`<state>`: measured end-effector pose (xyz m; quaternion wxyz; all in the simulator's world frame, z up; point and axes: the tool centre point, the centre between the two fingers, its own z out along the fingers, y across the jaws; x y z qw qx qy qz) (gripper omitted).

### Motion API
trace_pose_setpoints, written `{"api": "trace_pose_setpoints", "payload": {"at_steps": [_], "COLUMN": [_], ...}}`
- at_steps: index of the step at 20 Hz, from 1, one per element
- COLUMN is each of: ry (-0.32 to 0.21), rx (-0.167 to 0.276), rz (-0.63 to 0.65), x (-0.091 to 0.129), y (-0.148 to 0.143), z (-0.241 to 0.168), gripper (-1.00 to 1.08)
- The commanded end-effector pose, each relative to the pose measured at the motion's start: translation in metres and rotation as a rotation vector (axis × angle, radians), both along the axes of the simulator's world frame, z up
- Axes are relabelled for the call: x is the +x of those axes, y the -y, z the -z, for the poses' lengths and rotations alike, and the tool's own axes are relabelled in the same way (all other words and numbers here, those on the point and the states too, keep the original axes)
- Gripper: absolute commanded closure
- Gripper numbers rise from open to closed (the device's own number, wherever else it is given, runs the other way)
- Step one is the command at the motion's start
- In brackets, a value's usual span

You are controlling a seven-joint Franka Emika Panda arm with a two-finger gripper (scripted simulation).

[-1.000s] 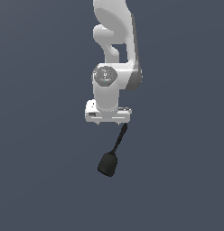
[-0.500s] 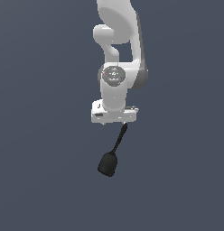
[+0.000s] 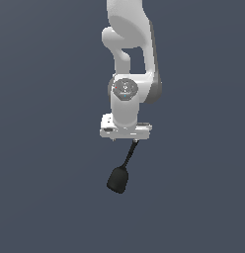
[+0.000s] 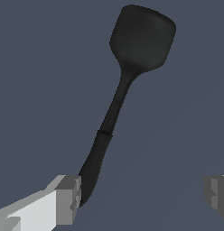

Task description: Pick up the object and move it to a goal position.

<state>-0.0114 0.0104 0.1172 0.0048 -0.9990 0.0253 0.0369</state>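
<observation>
In the exterior view the white arm (image 3: 128,74) points down, and the black spatula (image 3: 121,172) lies on the surface below the gripper (image 3: 134,140), handle end toward the fingers, paddle head away from them and tilted slightly.

In the wrist view the fingers (image 4: 68,200) stand wide apart. The spatula's (image 4: 127,85) handle end touches one finger only; the other is well clear of it.

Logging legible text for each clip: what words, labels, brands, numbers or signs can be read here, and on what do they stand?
None can be read.
The black spatula is plain matte in both views, with no print.
The white arm bears no readable lettering; the round cap on its wrist joint shows tiny coloured marks, too small and blurred to read.
The gripper fingers are unmarked grey.
</observation>
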Motion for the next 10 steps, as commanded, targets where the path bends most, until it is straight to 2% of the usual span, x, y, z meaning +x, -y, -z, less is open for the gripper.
{"api": "trace_pose_setpoints", "payload": {"at_steps": [1, 10], "ry": [0.009, 0.051], "rx": [-0.003, -0.017], "rz": [0.042, 0.223], "x": [0.006, 0.033], "y": [-0.001, -0.005], "z": [0.007, 0.036], "gripper": [-0.92, -0.92]}}
